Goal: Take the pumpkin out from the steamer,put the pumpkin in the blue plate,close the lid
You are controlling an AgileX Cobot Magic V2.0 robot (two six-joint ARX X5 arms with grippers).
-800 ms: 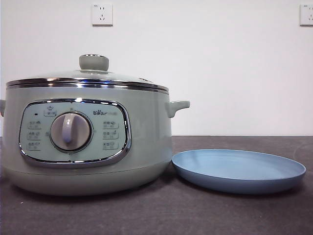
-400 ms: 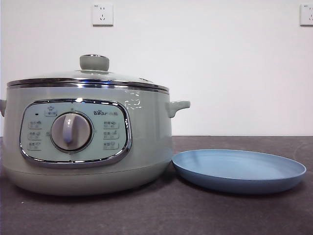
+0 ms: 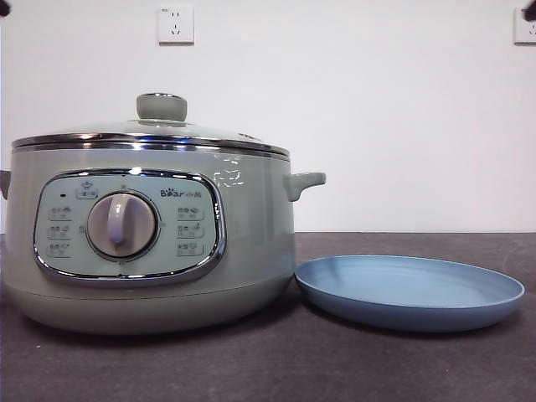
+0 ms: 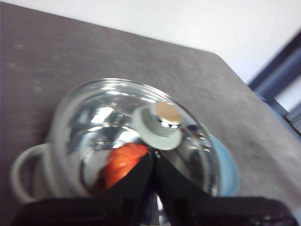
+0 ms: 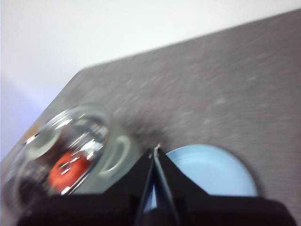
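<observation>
Covered steamer beside an empty blue plate on a dark table, both hands clenched and holding nothing.

At left, 1 sage-green steamer (image 3: pixel 151 243) stands with 1 glass lid (image 3: pixel 151 134) seated on its rim, knob up. Just right of it, nearly touching, lies 1 blue plate (image 3: pixel 409 291). The front view hides the pot's contents and shows only black tips at both top corners. The wrist views look down through the glass: 1 orange pumpkin (image 4: pixel 123 162) sits inside the steamer. The left hand (image 4: pixel 153 157) hangs above the lid, jaws pressed together; the right hand (image 5: pixel 156 149) hangs above the plate's near edge, jaws also together.
</observation>
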